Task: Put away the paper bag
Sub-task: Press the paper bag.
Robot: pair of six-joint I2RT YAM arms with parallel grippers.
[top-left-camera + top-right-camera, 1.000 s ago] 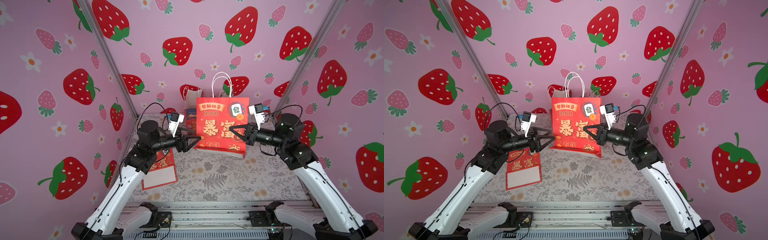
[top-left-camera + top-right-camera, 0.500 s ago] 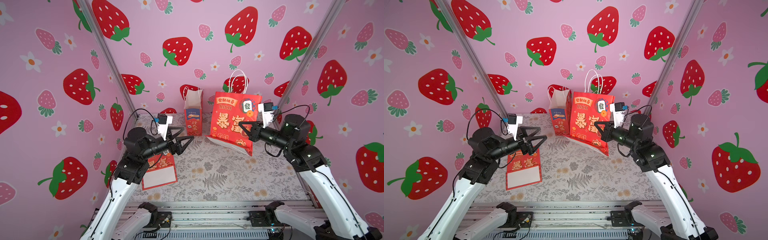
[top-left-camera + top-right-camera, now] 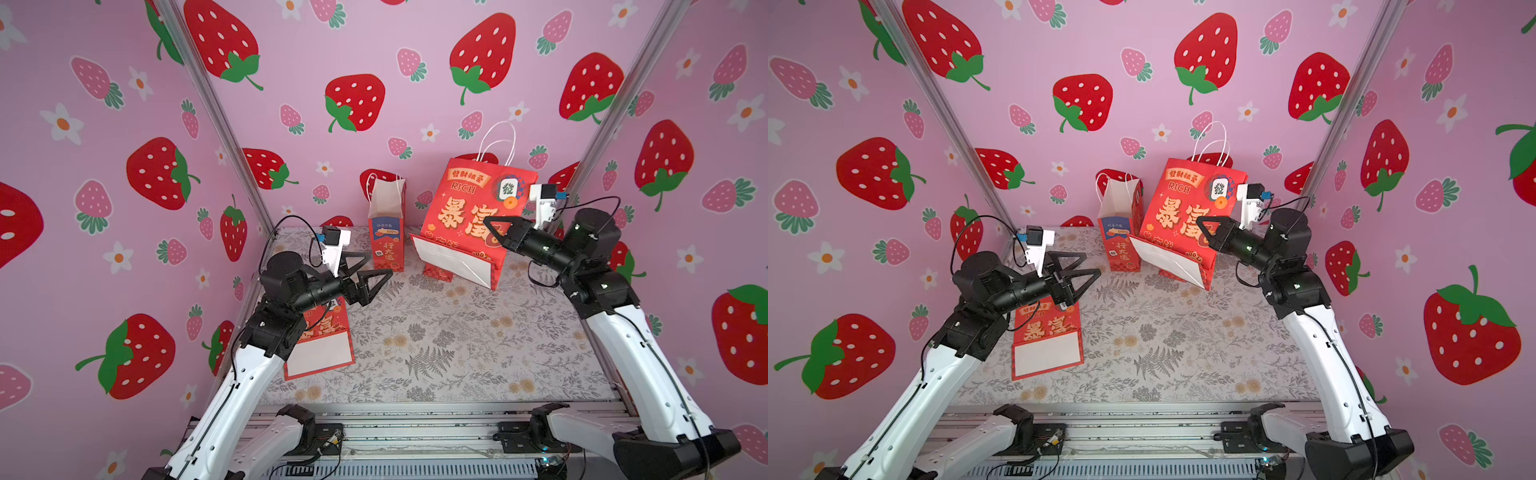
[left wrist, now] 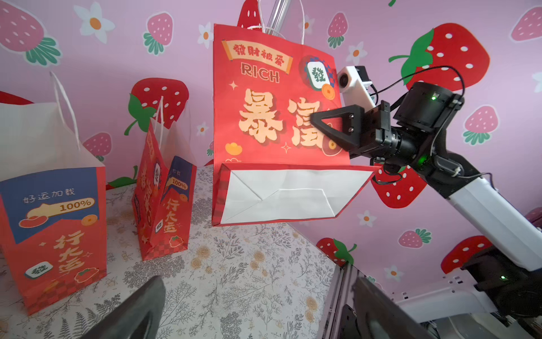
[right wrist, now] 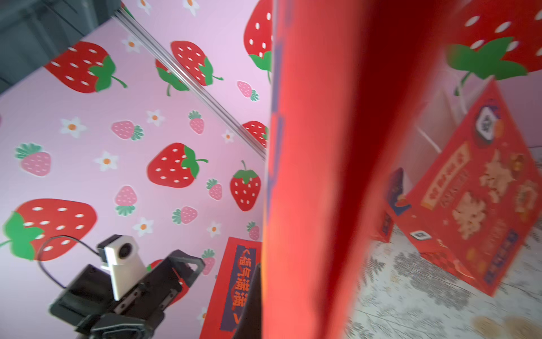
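Note:
The paper bag (image 3: pixel 469 216) (image 3: pixel 1179 216) (image 4: pixel 264 117) is large and red, with gold characters, the word RICH and white cord handles. It hangs tilted above the back right of the table, its white folded bottom turned forward. My right gripper (image 3: pixel 488 222) (image 3: pixel 1200 224) (image 4: pixel 315 120) is shut on the bag's right side edge. In the right wrist view the blurred red paper (image 5: pixel 322 146) fills the middle beside one finger (image 5: pixel 252 293). My left gripper (image 3: pixel 380 265) (image 3: pixel 1093 264) (image 4: pixel 256 284) stands wide open and empty, well left of the bag.
A small red and blue bag (image 3: pixel 387 232) (image 3: pixel 1121 237) (image 4: pixel 164 190) stands at the back, left of the held bag. The left wrist view shows another like it (image 4: pixel 52 220) close by. A flattened red bag (image 3: pixel 320 345) (image 3: pixel 1046 340) lies under my left arm. Pink strawberry walls close three sides.
My right gripper has carried the paper bag to the right and tilted it, so its white bottom shows. My left gripper has drawn away from the bag, leftward, and opened wider.

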